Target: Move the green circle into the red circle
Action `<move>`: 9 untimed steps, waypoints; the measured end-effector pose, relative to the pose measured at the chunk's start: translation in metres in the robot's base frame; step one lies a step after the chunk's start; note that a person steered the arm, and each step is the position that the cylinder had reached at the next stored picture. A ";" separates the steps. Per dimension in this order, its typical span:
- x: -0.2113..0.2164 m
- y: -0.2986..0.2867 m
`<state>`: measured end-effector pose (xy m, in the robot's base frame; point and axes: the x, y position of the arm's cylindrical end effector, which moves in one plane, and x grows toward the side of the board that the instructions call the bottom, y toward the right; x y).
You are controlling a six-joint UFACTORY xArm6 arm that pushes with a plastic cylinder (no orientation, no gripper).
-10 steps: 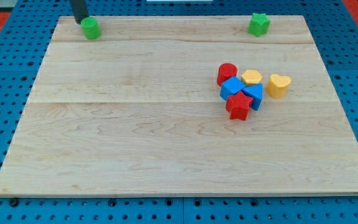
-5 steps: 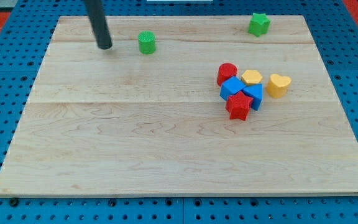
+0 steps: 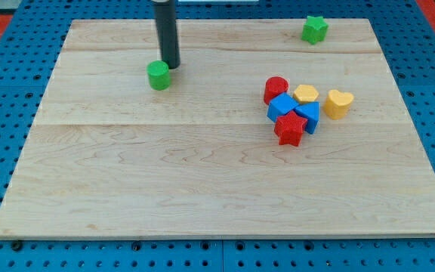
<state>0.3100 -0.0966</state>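
Observation:
The green circle stands on the wooden board, left of centre in the upper part. My tip is just above and to the right of it, close to or touching it. The red circle stands well to the right, at the upper left of a cluster of blocks. The dark rod rises from the tip to the view's top edge.
The cluster holds a blue block, a second blue block, a red star, a yellow block and a yellow heart. A green star sits near the board's top right edge.
The green circle went right from the top left corner, then slightly back left and down. My tip followed from the corner to the circle's upper right.

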 end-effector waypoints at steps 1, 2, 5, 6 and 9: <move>0.015 -0.053; 0.041 -0.081; 0.039 -0.059; 0.032 0.003; 0.022 0.151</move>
